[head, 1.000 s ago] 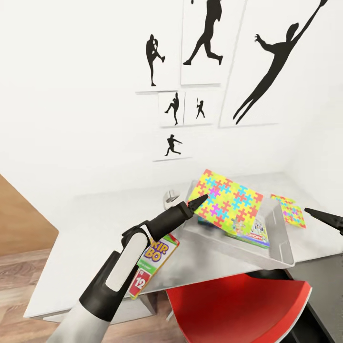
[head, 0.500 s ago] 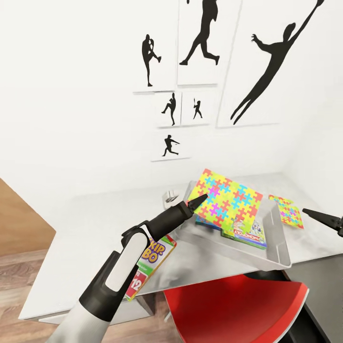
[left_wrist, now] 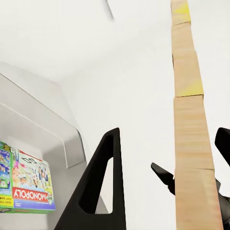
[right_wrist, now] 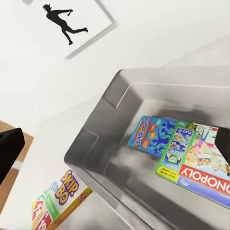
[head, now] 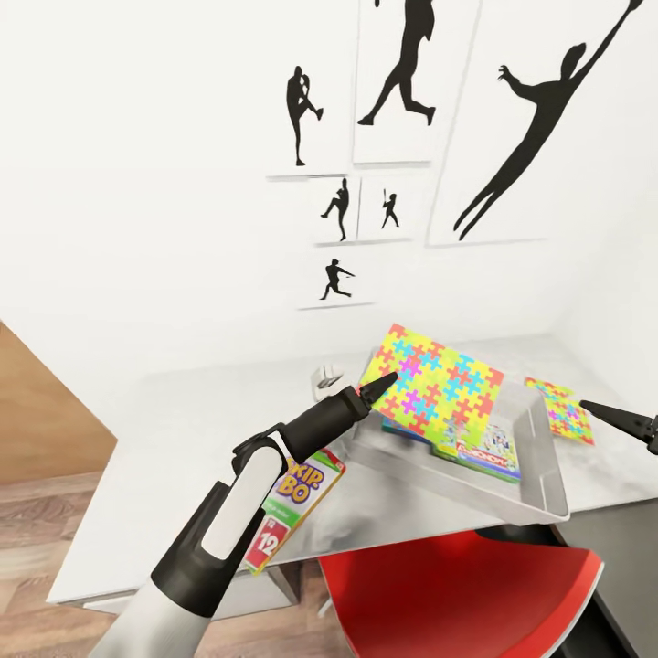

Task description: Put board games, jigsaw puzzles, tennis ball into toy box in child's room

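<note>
Against the white wall [head: 137, 228], where black silhouette posters [head: 512, 119] of ball players are hung, the pale mottled surface [head: 174, 429] is seen from the head view. Below its front edge a red chair [head: 457, 594] is seen. On the surface the light grey toy box [head: 539, 466] is placed, toward the right. Above it, a large jigsaw puzzle box [head: 439, 388] with a bright multicoloured pattern is held up at a tilt by the left end effector, over the Monopoly box [head: 489, 450] and a mostly blue game box [right_wrist: 151, 134]; in the right wrist view these two are shown lying flat side by side on the box floor. A second, smaller jigsaw puzzle [head: 568, 411] is laid on the surface just beside the toy box, on its right. The Skip-Bo box [head: 292, 498] is laid on the surface at the front, outside the toy box, partly hidden by the left arm. The left end effector [head: 376, 386] is held at the lower corner of the tilted puzzle box, its fingers [left_wrist: 103, 187] spread apart with the edge of the box between them. The right end effector [head: 621, 420] is held in the air near the smaller puzzle, its fingers also spread.
</note>
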`<state>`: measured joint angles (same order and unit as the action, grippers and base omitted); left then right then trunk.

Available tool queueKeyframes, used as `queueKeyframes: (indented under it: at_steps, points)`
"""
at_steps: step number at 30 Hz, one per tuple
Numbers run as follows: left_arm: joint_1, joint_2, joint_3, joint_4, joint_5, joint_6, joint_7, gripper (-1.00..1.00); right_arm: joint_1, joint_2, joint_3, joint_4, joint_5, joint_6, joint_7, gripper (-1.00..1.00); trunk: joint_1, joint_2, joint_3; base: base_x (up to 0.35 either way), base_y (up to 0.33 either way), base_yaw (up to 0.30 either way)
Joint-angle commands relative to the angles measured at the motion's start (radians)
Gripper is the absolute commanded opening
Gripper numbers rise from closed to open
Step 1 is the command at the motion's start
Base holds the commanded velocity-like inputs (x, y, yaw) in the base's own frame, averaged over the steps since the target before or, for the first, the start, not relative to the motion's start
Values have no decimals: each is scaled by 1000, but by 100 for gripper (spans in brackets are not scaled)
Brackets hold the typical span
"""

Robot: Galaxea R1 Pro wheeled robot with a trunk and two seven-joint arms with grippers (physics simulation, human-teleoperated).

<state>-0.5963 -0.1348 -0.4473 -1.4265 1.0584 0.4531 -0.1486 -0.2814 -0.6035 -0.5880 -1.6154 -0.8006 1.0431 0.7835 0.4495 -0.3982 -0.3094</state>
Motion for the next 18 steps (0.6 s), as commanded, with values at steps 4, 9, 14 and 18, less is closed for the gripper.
queueKeyframes:
  at_steps: [4, 9, 14, 18]
  points:
    - [2, 0, 1, -3, 5, 6, 0, -100, -1, -1, -1, 0, 4, 4, 6, 100, 1, -2, -2, 0, -2, 54]
    - [3, 0, 1, -6, 2, 6, 0, -100, -1, -1, -2, 0, 4, 4, 6, 100, 1, -2, -2, 0, -77, 25]
    - [4, 0, 1, -7, -1, 6, 0, -100, -1, -1, -2, 0, 4, 4, 6, 100, 1, -2, -2, 0, -200, 10]
    - [5, 0, 1, -7, 1, 4, 0, -100, -1, -1, -2, 0, 4, 4, 6, 100, 1, -2, -2, 0, -215, 3]
